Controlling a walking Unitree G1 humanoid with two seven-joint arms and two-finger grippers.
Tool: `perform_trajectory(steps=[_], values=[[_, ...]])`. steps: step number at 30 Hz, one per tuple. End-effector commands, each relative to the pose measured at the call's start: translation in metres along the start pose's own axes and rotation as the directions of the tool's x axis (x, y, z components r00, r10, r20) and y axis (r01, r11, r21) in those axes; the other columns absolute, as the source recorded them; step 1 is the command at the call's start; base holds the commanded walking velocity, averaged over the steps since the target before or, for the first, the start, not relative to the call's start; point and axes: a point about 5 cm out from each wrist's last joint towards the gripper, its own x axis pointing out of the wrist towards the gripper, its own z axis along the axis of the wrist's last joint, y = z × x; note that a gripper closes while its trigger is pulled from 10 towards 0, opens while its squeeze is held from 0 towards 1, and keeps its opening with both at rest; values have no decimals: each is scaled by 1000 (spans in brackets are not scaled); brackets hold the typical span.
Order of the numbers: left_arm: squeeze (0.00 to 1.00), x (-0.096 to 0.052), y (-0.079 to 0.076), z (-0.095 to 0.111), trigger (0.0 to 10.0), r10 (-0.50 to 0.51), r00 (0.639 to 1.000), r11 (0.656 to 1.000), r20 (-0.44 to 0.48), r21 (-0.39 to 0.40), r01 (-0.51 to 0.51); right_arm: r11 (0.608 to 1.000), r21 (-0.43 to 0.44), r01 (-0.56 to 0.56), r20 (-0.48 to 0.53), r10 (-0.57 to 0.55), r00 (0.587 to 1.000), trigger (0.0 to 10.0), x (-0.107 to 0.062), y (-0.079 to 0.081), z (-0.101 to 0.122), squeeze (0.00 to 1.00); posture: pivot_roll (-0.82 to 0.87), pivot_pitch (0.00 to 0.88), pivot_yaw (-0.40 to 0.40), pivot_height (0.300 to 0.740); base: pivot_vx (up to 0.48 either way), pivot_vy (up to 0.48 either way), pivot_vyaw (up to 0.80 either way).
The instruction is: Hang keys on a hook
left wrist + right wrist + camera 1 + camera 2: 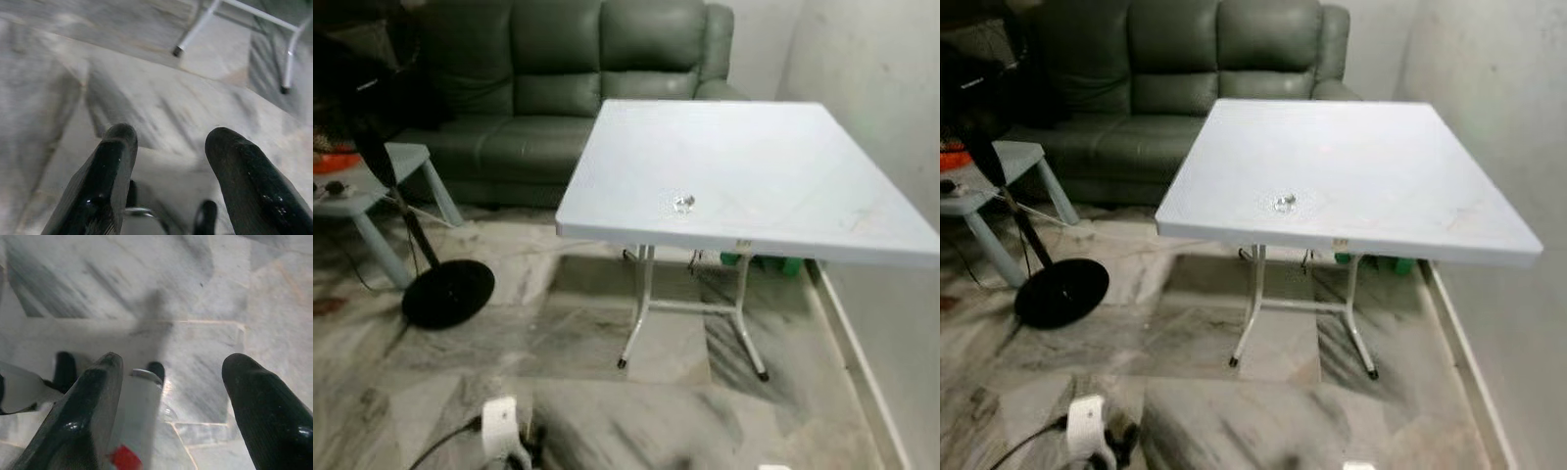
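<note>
A small shiny bunch of keys [682, 203] lies on the white square table [773, 157], close to its near edge. Both arms hang low over the marble floor, well short of the table. My left gripper [168, 134] is open, with only floor tiles between its black fingers [115, 171]. My right gripper [176, 362] is open too, also pointing down at the floor, with a white part bearing a red mark [132, 431] seen beneath it.
A green leather sofa [568, 88] stands behind the table. At the left are a standing fan with a round black base [448, 292] and a pale blue side table [382, 181]. A wall [891, 117] borders the table's right side. White folding table legs [641, 308] reach the floor.
</note>
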Motion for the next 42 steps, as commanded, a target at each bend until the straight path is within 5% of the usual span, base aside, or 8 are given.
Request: perform_trajectory(steps=[1,11,18,22,23,26,36,42], values=[[0,1,2,9,10000,-3,1000,1000,31,12,2,1000,-8,1,23,-1,1000,10000,1,-2,6,0,36,0,6,740,0,0,0],[0,7,-11,41,10000,-72,984,997,160,32,68,999,-20,-29,177,32,984,10000,7,-1,42,0,34,0,7,740,0,0,0],[0,9,-23,79,10000,-143,937,990,318,66,128,997,-42,-72,388,83,918,10000,7,5,86,0,27,0,11,740,0,0,0],[0,6,-26,99,10000,-175,893,984,415,99,147,993,-48,-105,524,115,844,10000,1,8,110,0,25,0,14,740,0,0,0],[0,2,-26,109,10000,-198,856,980,478,98,172,990,-45,-136,617,134,775,10000,-6,12,124,0,20,0,16,740,0,0,0],[0,-1,-26,115,10000,-202,832,979,516,97,177,987,-60,-149,673,150,724,10000,-12,15,134,0,16,0,17,740,0,0,0],[0,-37,-50,167,10000,-268,637,959,723,139,245,978,-112,-173,882,178,436,10000,-68,32,200,0,15,0,15,740,0,0,0],[0,-48,-56,184,10000,-288,615,952,734,151,265,975,-136,-173,907,193,375,10000,-91,37,220,0,18,1,15,740,0,0,0]])
